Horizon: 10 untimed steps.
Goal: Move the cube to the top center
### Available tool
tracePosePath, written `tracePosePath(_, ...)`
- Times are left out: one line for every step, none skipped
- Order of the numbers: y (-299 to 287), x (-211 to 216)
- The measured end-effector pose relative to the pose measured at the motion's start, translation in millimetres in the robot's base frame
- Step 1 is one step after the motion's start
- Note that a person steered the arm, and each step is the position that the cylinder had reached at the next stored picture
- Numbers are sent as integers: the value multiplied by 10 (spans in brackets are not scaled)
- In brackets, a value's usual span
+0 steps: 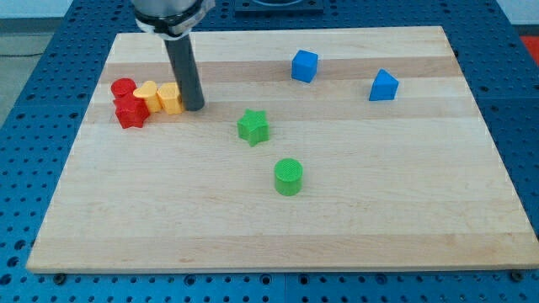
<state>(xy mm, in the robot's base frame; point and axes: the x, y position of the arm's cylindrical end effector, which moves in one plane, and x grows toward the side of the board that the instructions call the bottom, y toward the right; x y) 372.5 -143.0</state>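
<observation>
The blue cube (pixel 305 66) sits near the view's top, a little right of centre, on the wooden board (pixel 278 227). My tip (pixel 194 108) rests on the board at the upper left, far left of the cube, touching the right side of a yellow block (pixel 170 98). The dark rod rises from the tip to the view's top edge.
Left of my tip lies a tight cluster: a yellow heart-like block (pixel 149 96), a red cylinder (pixel 124 87) and a red star block (pixel 130 112). A green star (pixel 253 127) and a green cylinder (pixel 288 177) lie mid-board. A blue wedge-like block (pixel 383 86) sits at upper right.
</observation>
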Motion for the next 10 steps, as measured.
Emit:
tracePosePath(-198,0)
tracePosePath(-210,0)
tracePosePath(-122,0)
tracePosePath(431,-1)
tracePosePath(1290,-34)
tracePosePath(1782,-356)
tracePosePath(1870,-697)
tracePosePath(1870,-826)
tracePosePath(1908,-902)
tracePosePath(2393,-892)
